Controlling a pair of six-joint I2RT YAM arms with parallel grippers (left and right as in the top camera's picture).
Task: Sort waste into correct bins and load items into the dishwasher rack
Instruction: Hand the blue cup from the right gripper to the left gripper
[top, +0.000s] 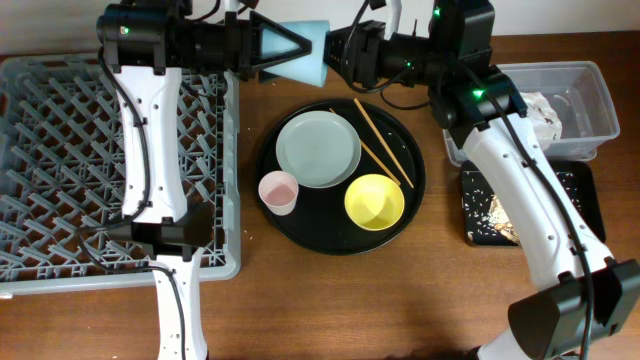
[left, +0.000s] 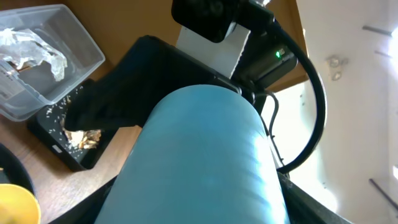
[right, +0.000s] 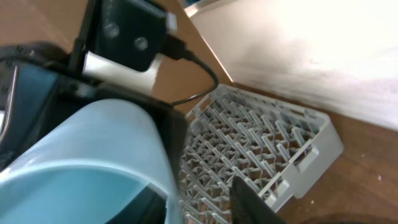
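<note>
Light blue cup (top: 312, 60): lying sideways in the air, beside the far corner of the dishwasher rack (top: 60, 150). Left gripper (top: 295, 48): apparently clasping its body. Right gripper (top: 335, 55): meeting its rim; grip unclear.

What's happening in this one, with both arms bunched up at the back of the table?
It looks like a mid-air handover. The light blue cup hangs between the two arms. The left hand straddles it and seems to grip it. The right hand sits at its rim, grip unclear. The plate, yellow bowl, pink cup and chopsticks lie on the round black tray. None shows in the dishwasher rack.
</note>
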